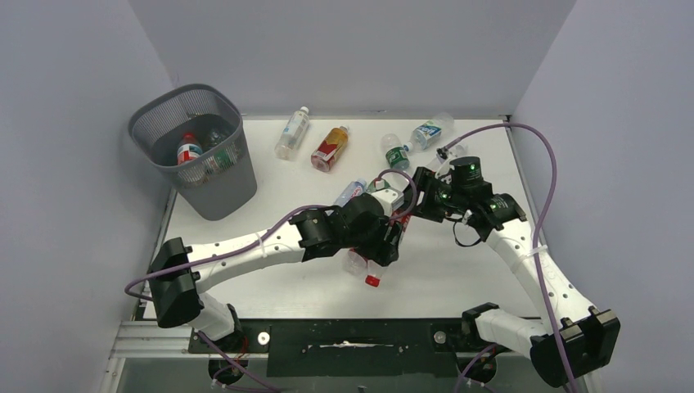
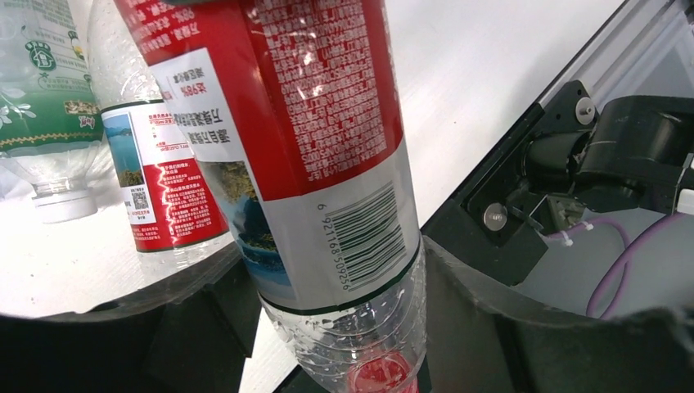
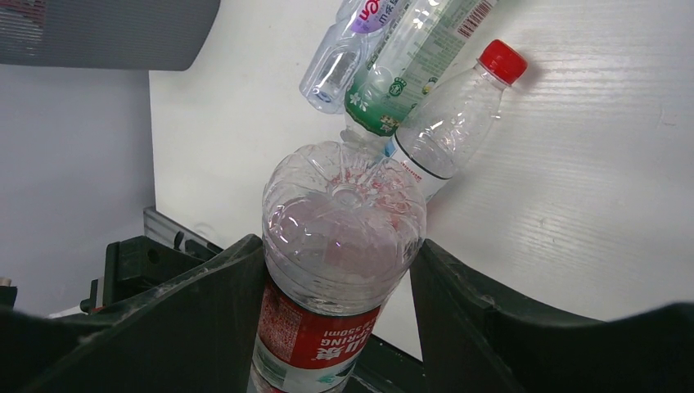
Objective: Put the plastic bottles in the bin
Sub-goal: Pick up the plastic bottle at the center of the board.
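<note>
From above, the bin point(image 1: 214, 190) stands at the far left corner of the table, and the bottles inside it point(image 1: 189, 151) show through the opening. Both arms meet well to the right of the bin, near the middle of the table. The left gripper point(image 1: 385, 244) has a red-capped bottle point(image 1: 361, 264) between its fingers, above the table, its cap turned to the near edge. The right gripper point(image 1: 412, 206) is just beside it, on the side away from the bin. Some loose bottles point(image 1: 330, 148) lie along the far edge.

In the left wrist view, the red-capped bottle point(image 2: 327, 164) fills the space between the fingers point(image 2: 491, 311). One finger touches its side. At the other finger I see a thin bright gap, so I cannot tell if the grasp is already firm. I would make it sure before I carry the bottle.

In the right wrist view, the right gripper point(image 3: 335, 270) is clenched on the same bottle point(image 3: 340, 229), with both fingers pressed on its sides and its base pointing forward. The bin point(image 3: 106, 33) shows far off at the top left.

I judge that the arms are too close to move together. I would open the right gripper first, then send the left arm because it is nearer the bin, raise the bottle well above the tall rim, and release only over the opening. The thin plastic can slip or crush.
</note>
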